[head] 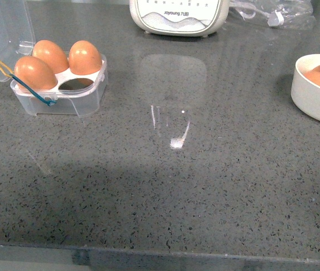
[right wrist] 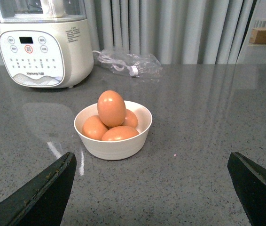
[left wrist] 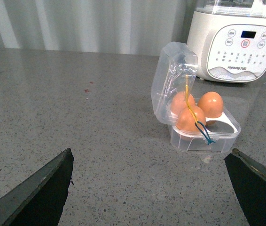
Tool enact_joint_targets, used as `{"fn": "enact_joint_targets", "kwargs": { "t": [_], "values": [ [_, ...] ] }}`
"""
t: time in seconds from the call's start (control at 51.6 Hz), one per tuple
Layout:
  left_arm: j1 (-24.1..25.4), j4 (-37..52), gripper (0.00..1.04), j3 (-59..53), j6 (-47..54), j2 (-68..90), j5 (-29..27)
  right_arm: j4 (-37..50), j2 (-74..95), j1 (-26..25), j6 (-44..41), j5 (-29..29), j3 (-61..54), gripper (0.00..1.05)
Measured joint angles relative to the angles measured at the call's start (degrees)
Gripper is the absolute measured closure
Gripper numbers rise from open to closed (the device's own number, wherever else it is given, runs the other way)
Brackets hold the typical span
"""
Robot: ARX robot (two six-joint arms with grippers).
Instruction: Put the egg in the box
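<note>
Neither arm shows in the front view; only the wrist views tell their pose. The left pincer is held open above the tabletop, its two dark fingers spread wide with nothing between them. It faces the box, which lies ahead of it and well apart from the fingertips. The right pincer is open just as wide and empty too, aimed at the white bowl, also well ahead of it.

The box stands in the upper left of the front view, its clear lid swung up and back. Three brown eggs sit in its white tray, and the fourth slot – on the near side, toward the tabletop's middle – is bare. A yellow loop and a blue loop hang over the egg next to that slot.

The egg is not in the box – it stands upright on top of the other brown eggs in the bowl, at the front view's right edge and far from the box. A cream appliance with buttons stands at the middle of the far edge, and a crumpled clear plastic bag lies to its right by the same edge.
</note>
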Motion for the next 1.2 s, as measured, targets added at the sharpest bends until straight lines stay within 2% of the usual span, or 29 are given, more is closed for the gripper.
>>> {"fn": "enact_joint_targets", "kwargs": {
  "t": [1.201],
  "values": [
    [0.0, 0.0, 0.07, 0.0, 0.0, 0.0, 0.0, 0.0, 0.0, 0.0, 0.0, 0.0, 0.0, 0.07]
  ]
}}
